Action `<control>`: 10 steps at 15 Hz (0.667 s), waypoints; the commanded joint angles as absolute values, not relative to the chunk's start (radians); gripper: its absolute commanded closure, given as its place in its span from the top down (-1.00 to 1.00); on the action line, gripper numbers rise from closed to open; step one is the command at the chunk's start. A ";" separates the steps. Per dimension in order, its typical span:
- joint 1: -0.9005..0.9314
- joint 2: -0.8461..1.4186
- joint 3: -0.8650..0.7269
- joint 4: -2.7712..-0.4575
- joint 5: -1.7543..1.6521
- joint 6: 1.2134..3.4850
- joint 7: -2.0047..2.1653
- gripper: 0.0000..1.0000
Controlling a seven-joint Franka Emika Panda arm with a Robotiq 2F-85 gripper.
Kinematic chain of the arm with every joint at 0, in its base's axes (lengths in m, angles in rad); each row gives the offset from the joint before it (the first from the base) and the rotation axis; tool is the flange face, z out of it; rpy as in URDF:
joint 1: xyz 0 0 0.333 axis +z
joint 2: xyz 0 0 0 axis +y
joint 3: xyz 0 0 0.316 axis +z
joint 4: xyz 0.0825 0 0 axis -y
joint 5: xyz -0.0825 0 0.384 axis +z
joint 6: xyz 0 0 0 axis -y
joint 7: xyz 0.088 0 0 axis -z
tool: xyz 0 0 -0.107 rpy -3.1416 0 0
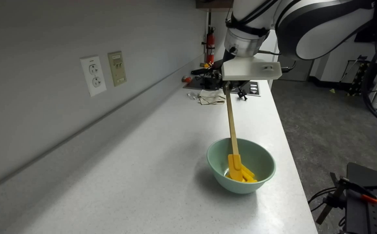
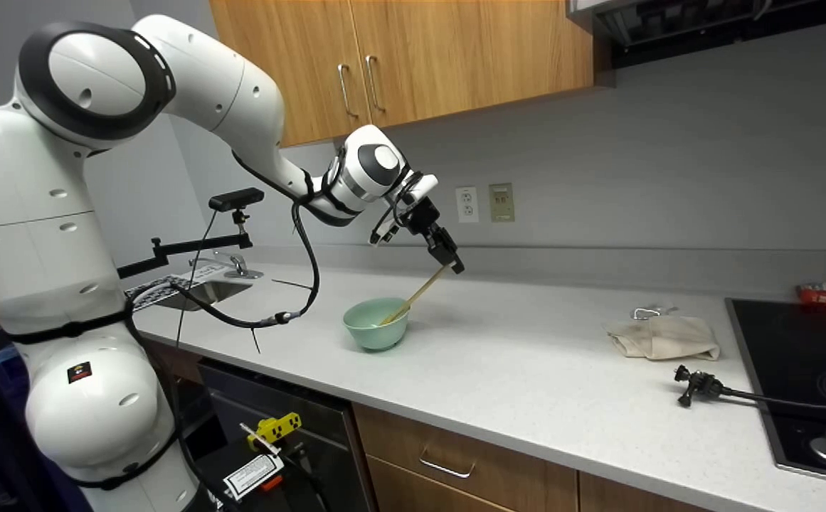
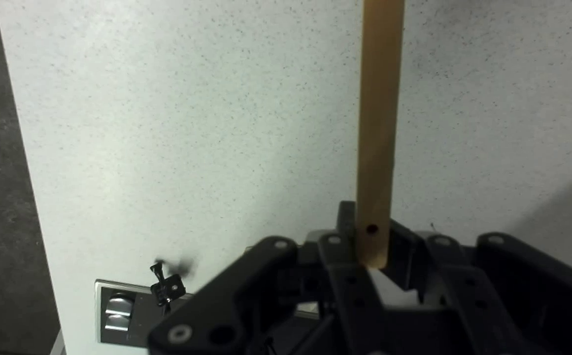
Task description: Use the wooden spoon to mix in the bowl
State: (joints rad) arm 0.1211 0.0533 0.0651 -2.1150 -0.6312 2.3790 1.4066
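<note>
Mint-green is the bowl on the counter, and inside it the wooden spoon has its yellow head beside yellow pieces. We see the gripper pinching the handle only near its end, so resistance may twist this long spoon. We fear also that hard pushing could slide or tip the bowl, as nothing visible holds it.

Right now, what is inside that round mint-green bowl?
Elongated yellow pieces and the flat yellow head of a long wooden spoon. That head and the bowl's near wall hide whatever lies behind them.
</note>
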 commanded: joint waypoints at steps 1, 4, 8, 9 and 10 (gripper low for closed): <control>0.118 0.057 0.065 -2.094 -0.655 2.395 1.438 -0.96; 0.121 0.050 0.062 -2.092 -0.783 2.391 1.488 -0.96; 0.124 0.035 0.074 -2.111 -0.908 2.378 1.474 -0.96; 0.126 0.035 0.079 -2.120 -0.912 2.381 1.459 -0.96; 0.126 0.037 0.083 -2.125 -0.902 2.388 1.448 -0.96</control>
